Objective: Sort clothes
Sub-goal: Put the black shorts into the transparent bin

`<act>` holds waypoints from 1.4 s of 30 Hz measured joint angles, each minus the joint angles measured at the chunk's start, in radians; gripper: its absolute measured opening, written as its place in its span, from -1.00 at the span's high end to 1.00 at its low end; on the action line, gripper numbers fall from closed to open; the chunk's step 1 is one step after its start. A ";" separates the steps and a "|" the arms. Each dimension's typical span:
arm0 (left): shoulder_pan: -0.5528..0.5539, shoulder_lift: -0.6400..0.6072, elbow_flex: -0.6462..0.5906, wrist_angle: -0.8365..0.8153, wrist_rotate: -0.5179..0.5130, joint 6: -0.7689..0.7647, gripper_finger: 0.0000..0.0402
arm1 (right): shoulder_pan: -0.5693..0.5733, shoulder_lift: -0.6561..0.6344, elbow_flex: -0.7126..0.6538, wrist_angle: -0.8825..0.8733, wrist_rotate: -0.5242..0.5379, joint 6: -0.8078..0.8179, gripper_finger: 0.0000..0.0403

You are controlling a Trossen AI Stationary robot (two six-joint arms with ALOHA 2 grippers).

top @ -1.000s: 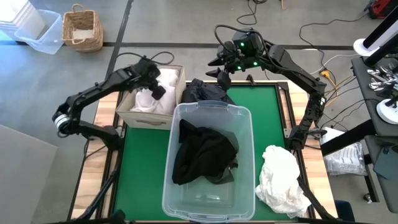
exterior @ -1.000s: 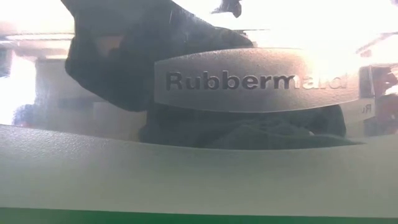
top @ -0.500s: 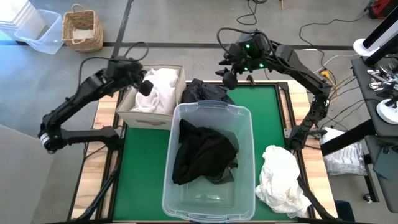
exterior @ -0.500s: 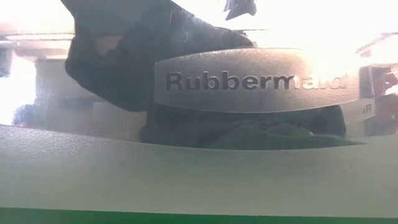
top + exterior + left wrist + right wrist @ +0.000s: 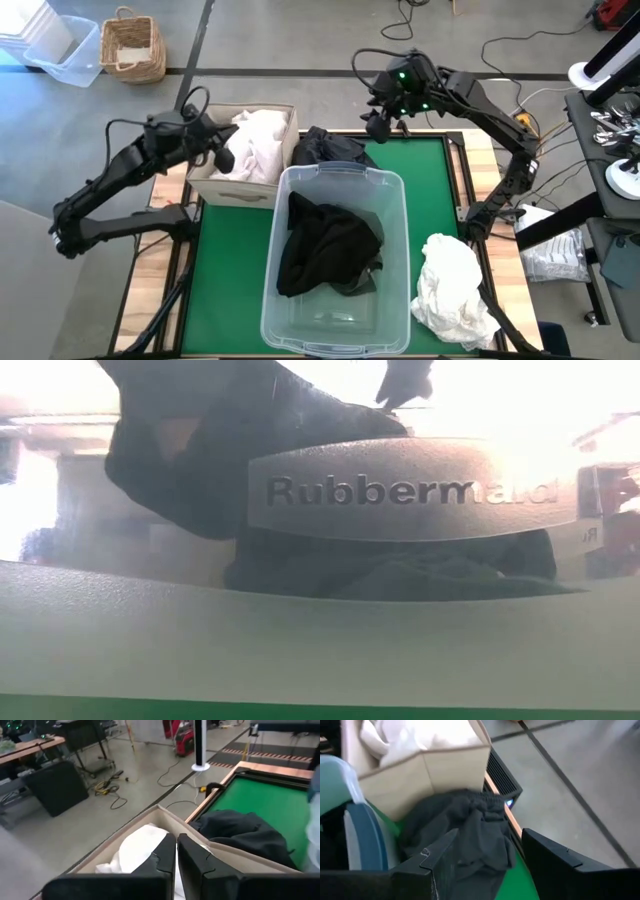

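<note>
White clothes (image 5: 258, 143) lie in the beige fabric box (image 5: 222, 187). A dark charcoal garment (image 5: 330, 148) lies heaped on the green mat at the far edge, between the box and the clear tub (image 5: 340, 176). A black garment (image 5: 325, 245) lies in the tub. Another white garment (image 5: 455, 290) lies crumpled at the table's near right. My left gripper (image 5: 226, 157) hangs shut over the box's left part, above the white cloth (image 5: 137, 847). My right gripper (image 5: 377, 125) hovers open just right of the charcoal garment (image 5: 470, 830).
The clear tub stands in the middle of the mat and fills the low view (image 5: 400, 490). The beige box sits at the far left corner. Off the table on the floor stand a wicker basket (image 5: 132, 45) and a plastic bin (image 5: 62, 52); cables lie beyond the far edge.
My left arm has drawn back toward the table's left, carrying its gripper from over the white clothes in the middle of the box to the box's left part. My right gripper has shifted a little toward the table's right, away from the charcoal garment. The clothes have stayed still.
</note>
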 joint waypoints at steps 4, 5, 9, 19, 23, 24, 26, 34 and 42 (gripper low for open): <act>-0.040 -0.039 -0.033 0.016 0.000 0.000 1.00 | -0.010 -0.048 -0.075 -0.007 0.017 0.039 -0.02; -0.052 -0.048 -0.044 0.030 0.000 0.004 1.00 | -0.010 -0.064 -0.096 -0.006 0.030 0.052 -0.02; -0.096 -0.078 -0.081 0.101 0.002 0.029 1.00 | -0.010 -0.139 -0.177 -0.048 0.095 0.114 -0.02; -0.130 -0.094 -0.130 0.144 0.001 0.045 1.00 | -0.008 -0.365 -0.379 -0.164 0.172 0.366 -0.02; -0.130 -0.087 -0.132 0.146 0.001 0.044 1.00 | -0.008 -0.444 -0.447 -0.165 0.172 0.421 -0.02; -0.130 -0.085 -0.132 0.148 0.001 0.044 1.00 | -0.008 -0.460 -0.461 -0.165 0.172 0.433 -0.02; -0.130 -0.084 -0.132 0.149 0.001 0.044 1.00 | -0.008 -0.489 -0.487 -0.165 0.173 0.453 -0.02; -0.130 -0.078 -0.134 0.150 0.000 0.044 1.00 | -0.005 -0.548 -0.556 -0.195 0.165 0.488 -0.02; -0.130 -0.049 -0.136 0.150 0.000 0.044 1.00 | 0.045 -0.538 -0.586 -0.263 0.167 0.530 -0.02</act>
